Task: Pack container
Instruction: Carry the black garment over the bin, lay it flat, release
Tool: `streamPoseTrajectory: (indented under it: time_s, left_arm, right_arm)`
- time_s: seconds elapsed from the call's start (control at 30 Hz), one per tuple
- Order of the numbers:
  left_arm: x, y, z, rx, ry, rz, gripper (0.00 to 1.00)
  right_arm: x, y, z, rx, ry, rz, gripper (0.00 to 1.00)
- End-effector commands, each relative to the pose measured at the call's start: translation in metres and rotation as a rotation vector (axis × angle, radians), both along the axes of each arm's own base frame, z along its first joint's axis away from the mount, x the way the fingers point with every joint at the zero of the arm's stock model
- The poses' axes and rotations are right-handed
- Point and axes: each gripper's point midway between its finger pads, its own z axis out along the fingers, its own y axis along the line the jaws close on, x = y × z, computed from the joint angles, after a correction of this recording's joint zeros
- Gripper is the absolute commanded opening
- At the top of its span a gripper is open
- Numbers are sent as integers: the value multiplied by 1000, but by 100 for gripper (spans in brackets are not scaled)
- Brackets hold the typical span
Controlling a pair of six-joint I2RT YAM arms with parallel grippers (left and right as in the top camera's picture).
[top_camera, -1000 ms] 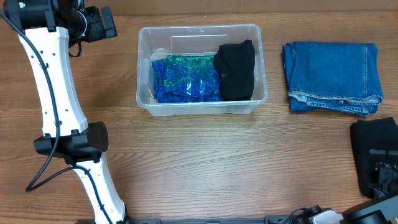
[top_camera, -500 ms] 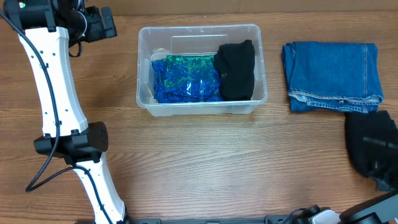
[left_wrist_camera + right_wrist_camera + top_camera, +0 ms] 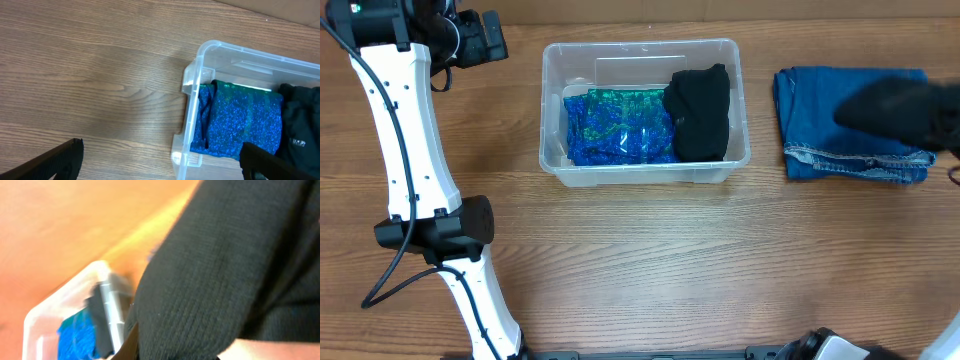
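Overhead has the container (image 3: 640, 176) sitting toward the back of the counter (image 3: 650, 260), with a sparkly blue cloth (image 3: 615, 128) and a black garment (image 3: 700, 112) side by side inside it. Folded jeans (image 3: 810, 120) lie off to its right, and a blurry dark shape (image 3: 895, 108) hangs over them. Over by the container's back-left corner, the left end effector (image 3: 161, 145) is spread wide, with nothing between the fingers. Right wrist cam is mostly black knit fabric (image 3: 225, 265), which the right end effector is gripping and lifting.

Clear container (image 3: 645, 48), blue-green glittery cloth (image 3: 615, 125), plain black garment (image 3: 700, 110), blue denim (image 3: 820, 120) with pale stitching, black ribbed knit cloth (image 3: 225, 265), brown wood-grain desk (image 3: 670, 260)
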Motion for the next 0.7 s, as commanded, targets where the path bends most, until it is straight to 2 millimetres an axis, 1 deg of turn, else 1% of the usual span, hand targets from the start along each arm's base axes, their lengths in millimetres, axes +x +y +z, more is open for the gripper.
streamPoseTrajectory:
  time_s: [0.0,0.07,0.1,0.17,0.2,0.23,0.27,0.3,0.4,0.47,0.57,0.67]
  left_arm:
    - [1,-1,-3,-6,7,2,100]
    - [1,-1,-3,-6,7,2,100]
    - [1,-1,-3,-6,7,2,100]
    - [1,-1,-3,-6,7,2,100]
    - [1,-1,-3,-6,7,2,100]
    - [1,-1,-3,-6,7,2,100]
    - [1,-1,-3,-6,7,2,100]
    - [1,-1,-3,-6,7,2,100]
    - [1,-1,-3,-6,7,2,100]
    - [1,-1,-3,-6,7,2,100]
    - [1,-1,-3,-6,7,2,100]
    - [1,-1,-3,-6,7,2,100]
  right_arm:
    - [9,91,65,-89,-249,362,4]
    - [14,150,70,-104,-302,560,4]
    - [13,182,68,-114,-319,667,4]
    - [10,225,63,-103,-321,796,4]
    - [10,250,57,-89,-319,866,4]
    - [12,269,51,-77,-314,919,4]
    - [16,281,43,-68,-301,950,4]
    - [24,297,29,-52,-274,990,4]
    - [41,329,-4,-24,-221,1059,4]
    - [58,354,-29,-14,-206,1104,4]
    - [75,381,-51,0,-226,1146,4]
    - [89,399,-66,17,-239,1154,4]
